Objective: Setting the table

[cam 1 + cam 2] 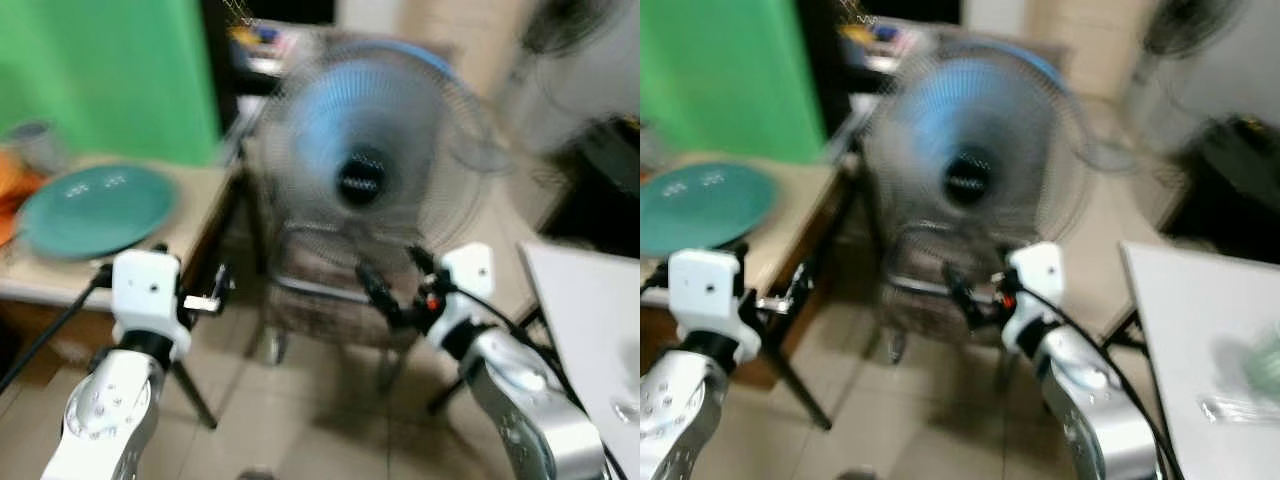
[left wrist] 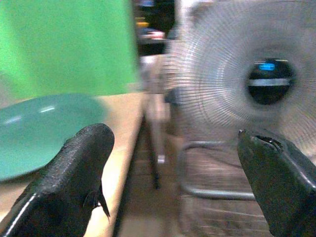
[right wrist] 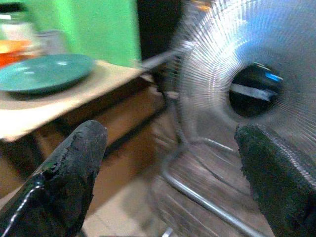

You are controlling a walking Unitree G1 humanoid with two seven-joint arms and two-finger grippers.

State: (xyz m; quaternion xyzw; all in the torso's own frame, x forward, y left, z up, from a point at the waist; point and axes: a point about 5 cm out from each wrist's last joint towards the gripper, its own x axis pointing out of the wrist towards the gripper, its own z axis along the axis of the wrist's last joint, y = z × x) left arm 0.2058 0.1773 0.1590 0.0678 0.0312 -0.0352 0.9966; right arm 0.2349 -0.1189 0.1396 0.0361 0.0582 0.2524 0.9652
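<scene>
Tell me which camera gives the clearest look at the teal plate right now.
The left eye view: the whole teal plate lies on the wooden table, though blurred. The right eye view cuts its left edge; the left wrist view hides part behind a finger; the right wrist view shows it small and far.

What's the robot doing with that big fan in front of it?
It isn't touching the fan. The pictures are blurry. Both arms are held out in front: the left gripper and right gripper are open and hold nothing. A green plate sits on the wooden table to the robot's left, and a white table stands to its right.
</scene>
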